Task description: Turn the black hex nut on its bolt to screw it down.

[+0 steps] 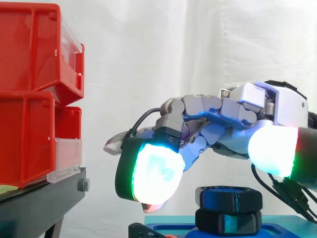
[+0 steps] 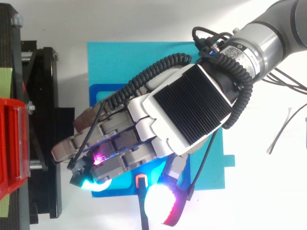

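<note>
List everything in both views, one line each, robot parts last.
Red bins: at least two, red with clear fronts, stacked at left.
Black stand: one, black, under the bins.
Black hex nut: one, black, below the hand.
Second hex piece: one, black, directly beneath the nut.
Blue base: one, blue, under the hex pieces.
White curtain: one, white, backdrop.
Hand: one, grey-white, open, above the nut; pads glowing white and green.
Arm: one, grey, from the top view's upper right.
</note>
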Robot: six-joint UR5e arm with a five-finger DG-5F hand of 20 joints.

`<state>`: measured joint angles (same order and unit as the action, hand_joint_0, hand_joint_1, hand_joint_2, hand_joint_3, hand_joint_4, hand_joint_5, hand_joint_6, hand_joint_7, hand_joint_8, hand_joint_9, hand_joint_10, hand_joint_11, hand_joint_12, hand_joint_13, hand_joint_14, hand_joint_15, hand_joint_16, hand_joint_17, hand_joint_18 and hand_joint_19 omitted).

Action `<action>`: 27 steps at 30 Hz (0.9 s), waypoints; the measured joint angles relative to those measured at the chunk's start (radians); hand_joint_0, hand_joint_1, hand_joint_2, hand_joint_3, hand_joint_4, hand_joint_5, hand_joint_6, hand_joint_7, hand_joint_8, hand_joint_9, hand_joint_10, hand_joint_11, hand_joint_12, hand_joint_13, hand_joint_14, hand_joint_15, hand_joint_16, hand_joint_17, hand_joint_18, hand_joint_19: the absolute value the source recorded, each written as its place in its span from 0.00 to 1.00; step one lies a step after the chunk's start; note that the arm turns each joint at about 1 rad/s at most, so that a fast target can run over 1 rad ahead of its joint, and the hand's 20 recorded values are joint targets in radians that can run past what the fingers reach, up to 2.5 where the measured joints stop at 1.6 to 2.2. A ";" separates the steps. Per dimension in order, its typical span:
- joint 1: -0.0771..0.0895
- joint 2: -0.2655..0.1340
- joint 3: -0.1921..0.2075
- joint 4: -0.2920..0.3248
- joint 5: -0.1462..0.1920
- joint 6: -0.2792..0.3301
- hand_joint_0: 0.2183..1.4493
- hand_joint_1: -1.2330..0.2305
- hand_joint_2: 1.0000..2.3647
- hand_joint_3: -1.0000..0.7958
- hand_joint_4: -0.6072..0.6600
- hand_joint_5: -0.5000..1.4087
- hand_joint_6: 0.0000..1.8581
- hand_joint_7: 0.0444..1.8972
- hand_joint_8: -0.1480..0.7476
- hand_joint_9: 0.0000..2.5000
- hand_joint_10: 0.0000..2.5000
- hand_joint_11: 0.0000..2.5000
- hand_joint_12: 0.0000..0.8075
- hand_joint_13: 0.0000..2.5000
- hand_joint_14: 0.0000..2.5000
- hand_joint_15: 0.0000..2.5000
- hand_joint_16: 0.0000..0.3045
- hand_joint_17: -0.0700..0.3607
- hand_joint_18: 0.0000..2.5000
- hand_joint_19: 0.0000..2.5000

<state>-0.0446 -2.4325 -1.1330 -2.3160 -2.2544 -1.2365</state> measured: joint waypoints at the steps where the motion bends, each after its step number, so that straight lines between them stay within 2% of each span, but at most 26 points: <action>1: -0.001 0.000 0.000 -0.001 0.000 -0.004 0.26 0.65 0.00 0.28 0.69 0.23 0.27 0.57 0.50 0.32 0.00 0.13 0.37 0.17 0.00 0.04 0.16 0.41 0.19 0.21; 6: -0.005 0.000 0.000 -0.013 -0.002 -0.033 0.26 0.65 0.00 0.28 0.68 0.23 0.27 0.59 0.50 0.32 0.00 0.14 0.37 0.17 0.00 0.04 0.16 0.41 0.19 0.21; 8: -0.007 0.000 -0.001 -0.019 -0.003 -0.045 0.25 0.62 0.00 0.28 0.68 0.23 0.27 0.61 0.51 0.33 0.00 0.14 0.38 0.17 0.00 0.04 0.16 0.41 0.19 0.21; 12: -0.010 0.000 -0.001 -0.032 -0.008 -0.069 0.24 0.54 0.00 0.28 0.71 0.21 0.30 0.54 0.51 0.32 0.00 0.15 0.38 0.18 0.00 0.04 0.16 0.42 0.20 0.20; 13: -0.011 0.000 -0.001 -0.034 -0.009 -0.074 0.23 0.48 0.00 0.28 0.73 0.20 0.31 0.50 0.51 0.31 0.00 0.16 0.39 0.18 0.00 0.04 0.17 0.43 0.21 0.20; 19: -0.017 0.000 -0.001 -0.038 -0.017 -0.088 0.20 0.42 0.00 0.28 0.75 0.19 0.32 0.46 0.52 0.31 0.00 0.17 0.41 0.18 0.00 0.04 0.18 0.44 0.21 0.20; 27: -0.021 0.000 -0.001 -0.039 -0.020 -0.089 0.19 0.43 0.00 0.28 0.77 0.19 0.32 0.47 0.52 0.31 0.00 0.17 0.42 0.18 0.00 0.04 0.18 0.45 0.22 0.20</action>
<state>-0.0660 -2.4324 -1.1336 -2.3546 -2.2748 -1.3253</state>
